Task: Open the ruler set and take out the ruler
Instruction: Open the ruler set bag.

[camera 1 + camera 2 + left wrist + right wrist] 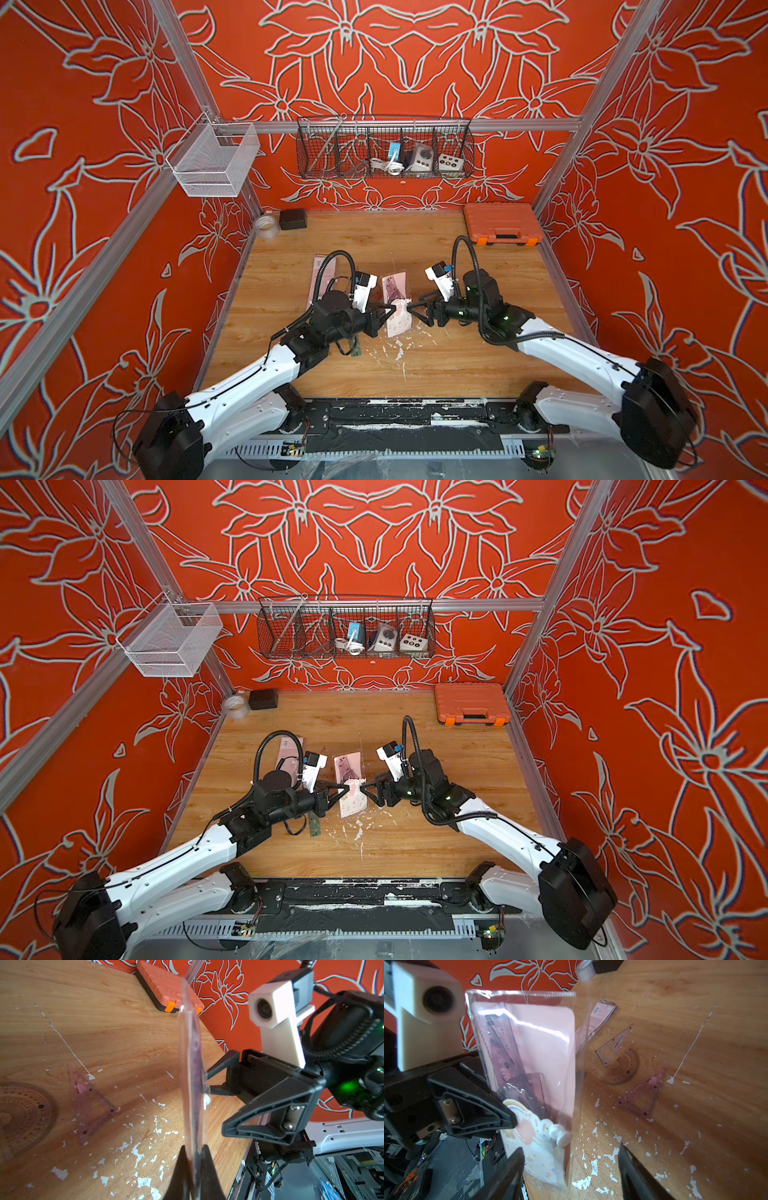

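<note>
Over the wood table (415,249), the left gripper (391,308) pinches one edge of the pouch (546,1043) tight, holding it upright, while the right gripper (410,309), jaws spread and empty, faces the opposite edge by the snap (560,1134); the ruler (502,1047) inside runs lengthwise away from both sets of fingers.

Both top views look steeply down from high at the near edge over the whole bench (415,249). Each wrist view looks close across the pouch (190,1059) (facing the other arm's camera (268,1009)).
</note>
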Robot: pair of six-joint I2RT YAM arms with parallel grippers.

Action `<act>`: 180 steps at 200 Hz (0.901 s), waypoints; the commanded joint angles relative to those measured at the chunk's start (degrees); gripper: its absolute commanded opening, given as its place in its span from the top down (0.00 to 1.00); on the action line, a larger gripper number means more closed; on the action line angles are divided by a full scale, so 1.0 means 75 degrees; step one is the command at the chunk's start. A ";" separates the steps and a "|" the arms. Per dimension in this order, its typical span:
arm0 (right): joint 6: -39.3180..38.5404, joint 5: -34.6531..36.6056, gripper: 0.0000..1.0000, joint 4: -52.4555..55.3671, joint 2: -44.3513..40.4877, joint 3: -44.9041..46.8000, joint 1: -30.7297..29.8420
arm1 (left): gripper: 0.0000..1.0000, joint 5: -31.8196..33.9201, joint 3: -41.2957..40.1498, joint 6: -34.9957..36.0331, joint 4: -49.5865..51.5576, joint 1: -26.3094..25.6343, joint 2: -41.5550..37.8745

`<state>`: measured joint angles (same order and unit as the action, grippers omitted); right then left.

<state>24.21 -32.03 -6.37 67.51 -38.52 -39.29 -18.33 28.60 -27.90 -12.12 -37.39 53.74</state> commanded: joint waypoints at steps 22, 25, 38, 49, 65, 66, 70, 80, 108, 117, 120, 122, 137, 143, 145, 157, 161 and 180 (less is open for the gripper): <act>-0.0320 0.0181 0.46 0.0209 0.0330 -0.0490 -0.0011 | 1.00 -0.0207 0.0042 0.0154 -0.0367 0.0051 -0.0100; -0.0324 0.0222 0.49 0.0230 0.0344 -0.0492 -0.0012 | 1.00 -0.0230 0.0052 0.0156 -0.0368 0.0051 -0.0098; -0.0341 0.0387 0.59 0.0309 0.0374 -0.0522 -0.0012 | 1.00 -0.0290 0.0042 0.0115 -0.0424 0.0051 -0.0081; -0.0374 0.0495 0.66 0.0381 0.0366 -0.0548 -0.0011 | 1.00 -0.0308 0.0031 0.0078 -0.0446 0.0051 -0.0070; -0.0432 0.0613 0.74 0.0436 0.0340 -0.0579 -0.0011 | 1.00 -0.0337 0.0019 0.0064 -0.0486 0.0051 -0.0051; -0.0435 0.0614 0.75 0.0438 0.0339 -0.0581 -0.0011 | 1.00 -0.0335 0.0019 0.0064 -0.0490 0.0051 -0.0046; -0.0455 0.0625 0.77 0.0455 0.0351 -0.0588 -0.0006 | 1.00 -0.0345 0.0008 0.0055 -0.0503 0.0051 -0.0040; -0.0500 0.0610 0.80 0.0514 0.0373 -0.0640 -0.0012 | 1.00 -0.0367 0.0010 0.0042 -0.0527 0.0051 -0.0040; -0.0544 0.0509 0.86 0.0580 0.0427 -0.0724 -0.0012 | 1.00 -0.0428 0.0029 0.0029 -0.0595 0.0051 0.0006; -0.0555 0.0449 0.84 0.0543 0.0414 -0.0723 -0.0011 | 1.00 -0.0452 0.0030 0.0032 -0.0622 0.0051 0.0013; -0.0550 0.0425 0.84 0.0524 0.0410 -0.0729 -0.0012 | 1.00 -0.0454 0.0030 0.0028 -0.0621 0.0051 0.0018; -0.0554 0.0400 0.83 0.0516 0.0418 -0.0724 -0.0012 | 1.00 -0.0460 0.0030 0.0023 -0.0631 0.0051 0.0025; -0.0561 0.0353 0.84 0.0501 0.0387 -0.0723 -0.0011 | 1.00 -0.0502 0.0030 0.0030 -0.0636 0.0051 0.0031; -0.0588 0.0302 0.87 0.0486 0.0380 -0.0726 -0.0012 | 1.00 -0.0501 0.0030 0.0034 -0.0639 0.0057 0.0020; -0.0590 0.0302 0.88 0.0498 0.0376 -0.0727 -0.0012 | 1.00 -0.0496 0.0030 0.0033 -0.0641 0.0053 0.0019; -0.0583 0.0376 0.95 0.0550 0.0326 -0.0752 -0.0006 | 1.00 -0.0438 0.0030 0.0030 -0.0624 0.0052 0.0007; -0.0579 0.0379 0.97 0.0562 0.0311 -0.0761 -0.0017 | 1.00 -0.0414 0.0030 0.0049 -0.0606 0.0051 -0.0004; -0.0491 0.0466 1.00 0.0687 0.0236 -0.0788 0.0017 | 1.00 -0.0166 -0.0033 0.0064 -0.0564 0.0051 -0.0028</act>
<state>20.47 -29.19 -2.50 70.22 -42.59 -39.38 -20.62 28.60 -27.94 -14.28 -37.12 53.82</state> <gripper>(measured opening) 0.057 0.058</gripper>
